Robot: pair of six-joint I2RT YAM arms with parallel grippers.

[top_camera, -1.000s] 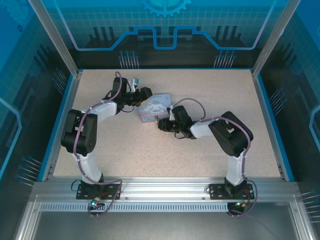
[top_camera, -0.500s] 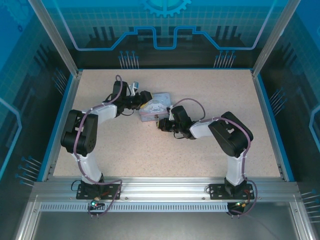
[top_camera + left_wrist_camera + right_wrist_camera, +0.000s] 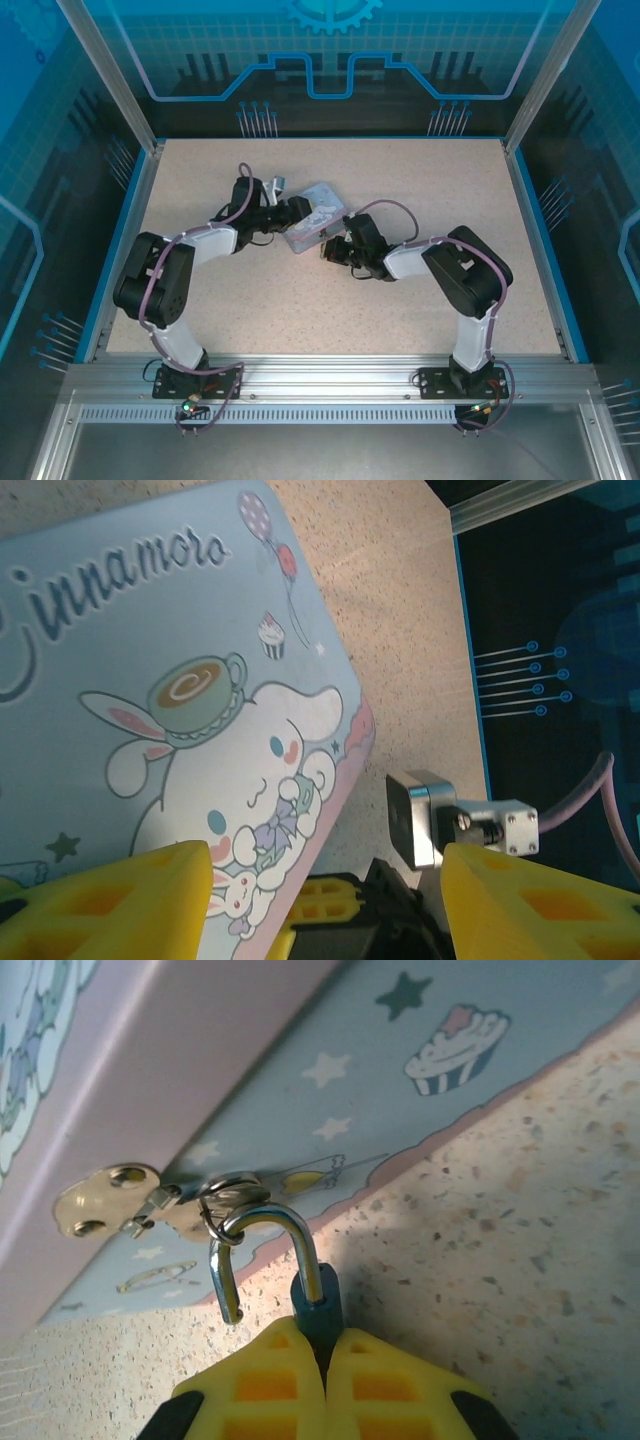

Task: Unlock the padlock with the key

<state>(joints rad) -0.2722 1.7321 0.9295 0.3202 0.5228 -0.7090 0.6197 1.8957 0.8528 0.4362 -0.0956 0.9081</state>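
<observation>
The little dark-bodied padlock with the silver shackle (image 3: 316,1305) sits right at the front wall of the pale blue Cinnamoroll tin box (image 3: 200,680), low down by the surface. Its shackle is hooked through the small ring on the tin's brassy hasp plate (image 3: 105,1198). The right hand (image 3: 322,1355) has its yellow fingers pressed together on the lock body. One shackle leg seems to hang free, so it may already be popped, but I wouldn't swear to it. The fingers cover the body, so I can't tell if the key is in there.

The left hand (image 3: 320,910) is spread wide with the tin's corner lying between its fingers. I can't tell whether it actually touches the tin.

Handling-wise, the lock looks like hard, stiff metal, light and pretty slick. I'd grip the flat sides of the body like it's doing now, not the round shackle, which would roll. The tin looks light too, so I'd guess it slides if you tug on the lock, and it probably wants bracing.

The speckled beige surface (image 3: 400,290) is flat, with a blue rim. Around it are an aluminium frame and translucent blue panels with a circuit-style print.
</observation>
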